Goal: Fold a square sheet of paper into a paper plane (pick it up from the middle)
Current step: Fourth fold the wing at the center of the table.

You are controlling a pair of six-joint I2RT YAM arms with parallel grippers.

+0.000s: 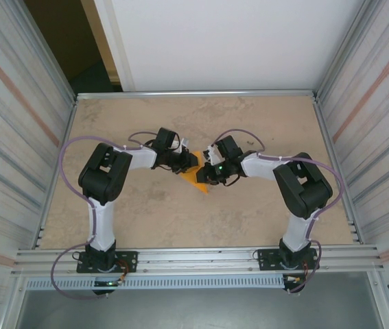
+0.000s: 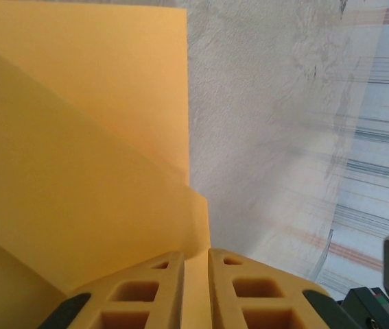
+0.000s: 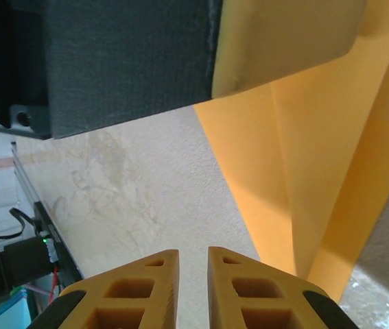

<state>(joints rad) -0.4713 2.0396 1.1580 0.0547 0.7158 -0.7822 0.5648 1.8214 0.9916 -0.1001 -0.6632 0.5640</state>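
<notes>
Square sheet of paper point(image 1: 195, 179) sits mid-table point(image 1: 263, 123), part-folded, between the two grippers. From above it shows layered flaps and a point toward the near edge. Not yet a plane.

Risks, as judged:
- The left gripper point(image 1: 186, 163) pinches right at a paper edge, a thin hold. A pull or lift could slip the sheet free or tear it.
- The layers overlap loosely in the left wrist view point(image 2: 77, 171). Dragging could shift them and set the next crease crooked.
- The grippers are crowded. The left gripper's dark body and one of its fingers point(image 3: 283, 41) sit close in front of the right wrist camera. A careless move by either arm could knock the other or crumple the paper between them.
- A press landing off the fold line would fix a wrong crease.

Fingers:
- Left gripper point(image 2: 195, 255): narrow slit with orange paper running into it, so it is clamped on the sheet's edge.
- Right gripper point(image 1: 210, 173) point(image 3: 193, 252): fingers drawn nearly together, bare table showing through the slit, gripping nothing. The sheet point(image 3: 317, 171) lies just beside one finger; cannot tell whether they touch.
</notes>
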